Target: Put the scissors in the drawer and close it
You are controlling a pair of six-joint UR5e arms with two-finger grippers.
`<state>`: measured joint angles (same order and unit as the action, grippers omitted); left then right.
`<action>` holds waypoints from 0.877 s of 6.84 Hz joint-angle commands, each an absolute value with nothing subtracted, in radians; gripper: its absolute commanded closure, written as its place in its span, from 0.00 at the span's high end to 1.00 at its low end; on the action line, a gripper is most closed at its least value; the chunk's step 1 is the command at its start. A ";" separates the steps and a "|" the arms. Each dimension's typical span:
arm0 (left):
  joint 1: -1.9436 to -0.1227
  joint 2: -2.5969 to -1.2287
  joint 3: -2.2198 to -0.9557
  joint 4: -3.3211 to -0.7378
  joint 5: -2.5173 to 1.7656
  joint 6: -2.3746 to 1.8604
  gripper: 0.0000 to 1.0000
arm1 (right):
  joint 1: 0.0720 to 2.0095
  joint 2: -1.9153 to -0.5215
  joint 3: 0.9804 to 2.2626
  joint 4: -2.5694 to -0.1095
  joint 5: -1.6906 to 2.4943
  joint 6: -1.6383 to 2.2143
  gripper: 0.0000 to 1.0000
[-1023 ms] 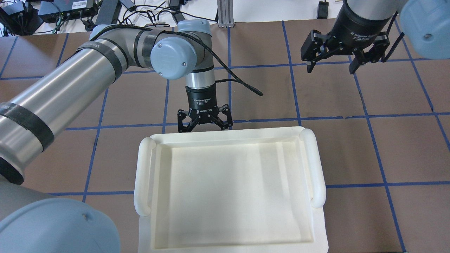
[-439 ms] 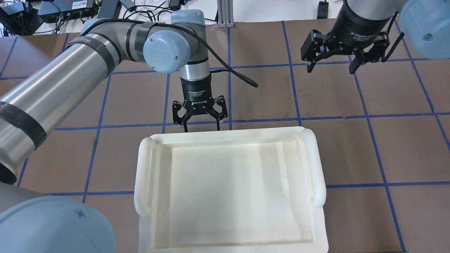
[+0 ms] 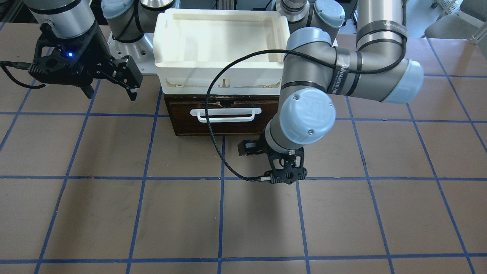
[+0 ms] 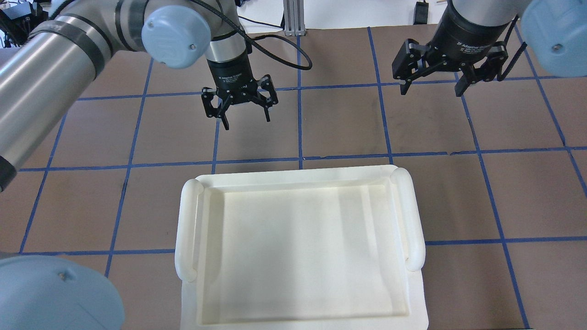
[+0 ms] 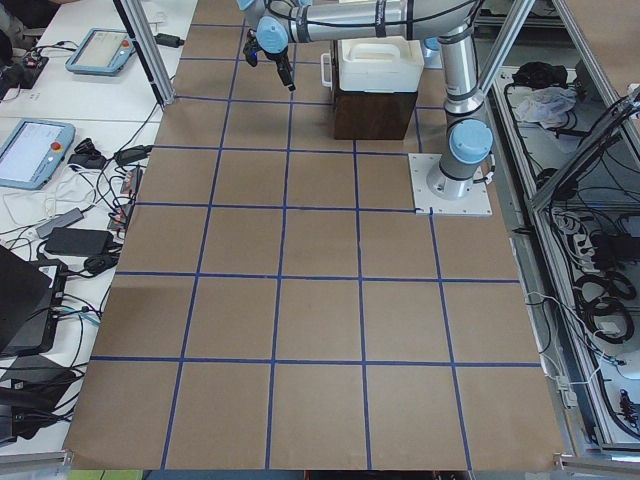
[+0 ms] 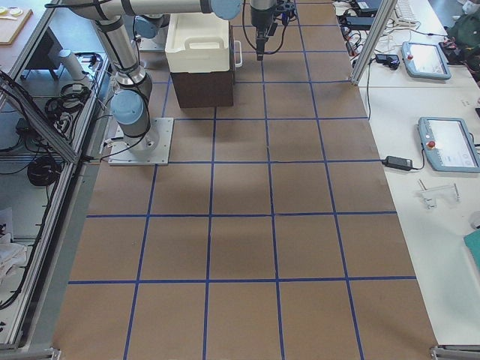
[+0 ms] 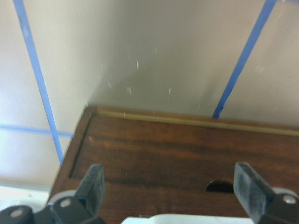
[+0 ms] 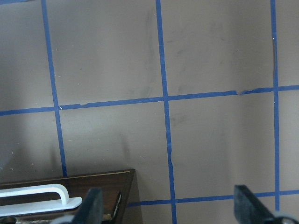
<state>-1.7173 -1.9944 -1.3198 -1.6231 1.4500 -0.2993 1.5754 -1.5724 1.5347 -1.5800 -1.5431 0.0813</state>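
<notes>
Movement: left gripper (image 4: 247, 121) drawn back from tray rim since a second ago, now farther toward operators' edge of desk (image 4: 527, 197) and slightly toward robot's-left end; right gripper (image 4: 431, 92) unmoved.
Left gripper: jaws spread wide, nothing between them; hanging above bare desk, well apart from drawer front.
Right gripper: jaws likewise apart, empty; raised above desk, off to the drawer's side toward robot's-right end.
Drawer (image 3: 222, 123): by robot-side edge of desk; dark front pushed in beneath tray, white handle (image 3: 226, 113) facing operators' edge.
Tray (image 4: 293, 176): white, seated on top of drawer housing.
Scissors: not seen in any view; position cannot be told.
</notes>
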 commanded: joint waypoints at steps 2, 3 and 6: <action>-1.621 -1.883 -1.301 -1.526 1.460 -0.152 1.00 | 1.575 -1.572 1.534 -1.582 -1.542 0.081 1.00; -1.608 -1.849 -1.301 -1.526 1.466 -0.140 1.00 | 1.575 -1.572 1.534 -1.582 -1.542 0.081 1.00; -1.526 -1.760 -1.313 -1.543 1.592 0.027 1.00 | 1.575 -1.571 1.534 -1.583 -1.542 0.081 1.00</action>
<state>-1.5489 -1.7940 -1.3048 -1.5324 1.5304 -0.0208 1.5754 -1.5721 1.5340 -1.5826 -1.5417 0.0813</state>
